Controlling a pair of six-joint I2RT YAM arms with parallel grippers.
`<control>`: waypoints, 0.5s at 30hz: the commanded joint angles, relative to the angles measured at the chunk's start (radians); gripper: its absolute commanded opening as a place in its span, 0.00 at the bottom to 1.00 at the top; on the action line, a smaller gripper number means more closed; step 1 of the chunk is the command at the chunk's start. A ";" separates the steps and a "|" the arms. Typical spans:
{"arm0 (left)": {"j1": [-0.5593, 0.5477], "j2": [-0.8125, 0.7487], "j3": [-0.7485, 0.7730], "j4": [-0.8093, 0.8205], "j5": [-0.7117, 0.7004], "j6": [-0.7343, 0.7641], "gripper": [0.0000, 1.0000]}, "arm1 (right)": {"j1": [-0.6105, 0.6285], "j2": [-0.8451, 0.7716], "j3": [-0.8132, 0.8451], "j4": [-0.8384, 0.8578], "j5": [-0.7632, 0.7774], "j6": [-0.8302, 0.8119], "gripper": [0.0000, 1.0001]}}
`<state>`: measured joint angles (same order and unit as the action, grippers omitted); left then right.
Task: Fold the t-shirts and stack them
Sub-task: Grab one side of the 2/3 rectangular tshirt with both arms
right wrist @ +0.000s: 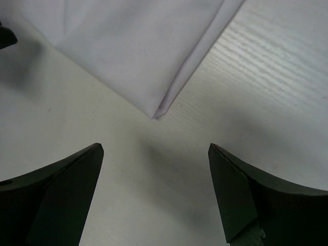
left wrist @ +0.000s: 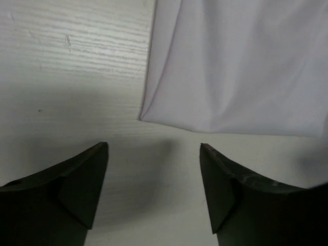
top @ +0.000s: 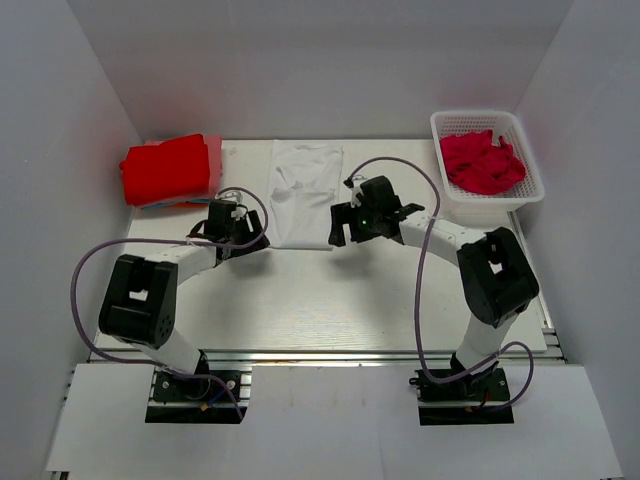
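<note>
A white t-shirt (top: 303, 192) lies folded lengthwise into a long strip in the middle of the table. My left gripper (top: 243, 237) is open and empty just short of its near left corner (left wrist: 146, 117). My right gripper (top: 340, 228) is open and empty just short of its near right corner (right wrist: 158, 113). A folded red t-shirt (top: 166, 167) lies at the back left on top of other folded cloth. Crumpled red t-shirts (top: 482, 162) fill a white basket (top: 493, 205) at the back right.
White walls enclose the table on three sides. The table's near edge (top: 320, 352) runs just behind the arm bases. Purple cables loop off both arms over the table.
</note>
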<state>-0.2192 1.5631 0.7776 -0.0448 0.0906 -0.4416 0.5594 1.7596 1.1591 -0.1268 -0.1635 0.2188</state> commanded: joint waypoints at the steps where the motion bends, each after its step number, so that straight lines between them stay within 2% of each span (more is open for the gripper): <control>1: -0.019 0.023 0.002 0.043 0.029 0.015 0.78 | 0.004 0.037 -0.010 0.022 -0.152 0.079 0.88; 6: -0.019 0.080 -0.009 0.121 0.051 -0.005 0.66 | 0.000 0.128 -0.016 0.113 -0.182 0.117 0.81; 10: -0.019 0.136 -0.009 0.137 0.051 -0.005 0.55 | 0.002 0.182 0.008 0.156 -0.157 0.143 0.64; 13: -0.019 0.164 0.000 0.147 0.051 -0.005 0.44 | 0.005 0.195 0.001 0.190 -0.143 0.148 0.58; 14: -0.019 0.164 0.000 0.148 0.063 -0.005 0.42 | 0.005 0.199 -0.004 0.203 -0.140 0.155 0.50; 15: -0.019 0.173 0.000 0.157 0.076 -0.005 0.37 | 0.004 0.202 -0.006 0.208 -0.143 0.159 0.47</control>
<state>-0.2329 1.7031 0.7807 0.1295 0.1364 -0.4492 0.5587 1.9411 1.1511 0.0231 -0.3088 0.3511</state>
